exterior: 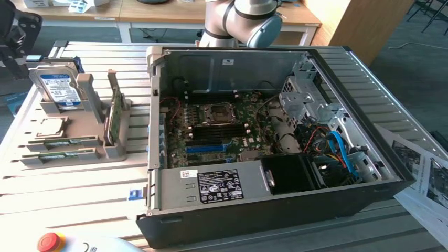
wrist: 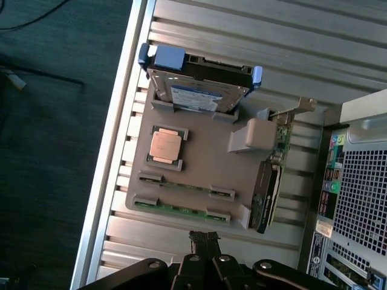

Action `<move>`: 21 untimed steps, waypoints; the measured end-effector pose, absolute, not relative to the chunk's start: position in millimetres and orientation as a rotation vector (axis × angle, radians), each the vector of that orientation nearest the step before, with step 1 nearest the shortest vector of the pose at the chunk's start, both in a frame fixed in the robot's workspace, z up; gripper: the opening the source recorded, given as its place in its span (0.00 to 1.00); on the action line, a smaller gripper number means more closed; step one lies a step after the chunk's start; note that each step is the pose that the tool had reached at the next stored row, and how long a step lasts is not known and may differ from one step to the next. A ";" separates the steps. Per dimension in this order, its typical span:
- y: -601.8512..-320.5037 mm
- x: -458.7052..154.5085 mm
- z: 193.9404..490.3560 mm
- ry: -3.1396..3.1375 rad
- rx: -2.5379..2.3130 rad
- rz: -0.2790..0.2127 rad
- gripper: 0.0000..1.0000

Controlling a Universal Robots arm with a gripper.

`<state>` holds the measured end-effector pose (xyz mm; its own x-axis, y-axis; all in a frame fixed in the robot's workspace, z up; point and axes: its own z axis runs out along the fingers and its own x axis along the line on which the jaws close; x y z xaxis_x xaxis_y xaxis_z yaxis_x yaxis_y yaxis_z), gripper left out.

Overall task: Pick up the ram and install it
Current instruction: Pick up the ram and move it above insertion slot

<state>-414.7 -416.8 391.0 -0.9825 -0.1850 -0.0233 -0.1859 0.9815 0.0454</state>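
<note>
Two long, thin green ram sticks stand on edge in the slots of a beige holder (wrist: 199,151), one (wrist: 184,186) just behind the other (wrist: 175,208). In the exterior view the same sticks (exterior: 62,142) (exterior: 52,156) sit at the holder's front, at the exterior view's left. My gripper (wrist: 205,237) hangs above the slatted table, a little in front of the nearer stick and apart from it. Its fingertips meet with nothing between them.
The holder also carries a silver hard drive (wrist: 196,90) (exterior: 60,89), a square CPU chip (wrist: 165,147) (exterior: 49,127) and an upright expansion card (wrist: 266,193) (exterior: 113,113). The open PC case (exterior: 392,173) with its motherboard (exterior: 210,128) lies beside it. The arm (exterior: 242,18) rises behind the case.
</note>
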 end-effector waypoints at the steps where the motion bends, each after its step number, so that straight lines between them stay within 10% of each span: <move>1: -416.8 -414.7 391.1 3.107 -0.311 0.074 0.10; 21: -417.1 -414.7 391.1 3.040 -0.740 0.078 0.10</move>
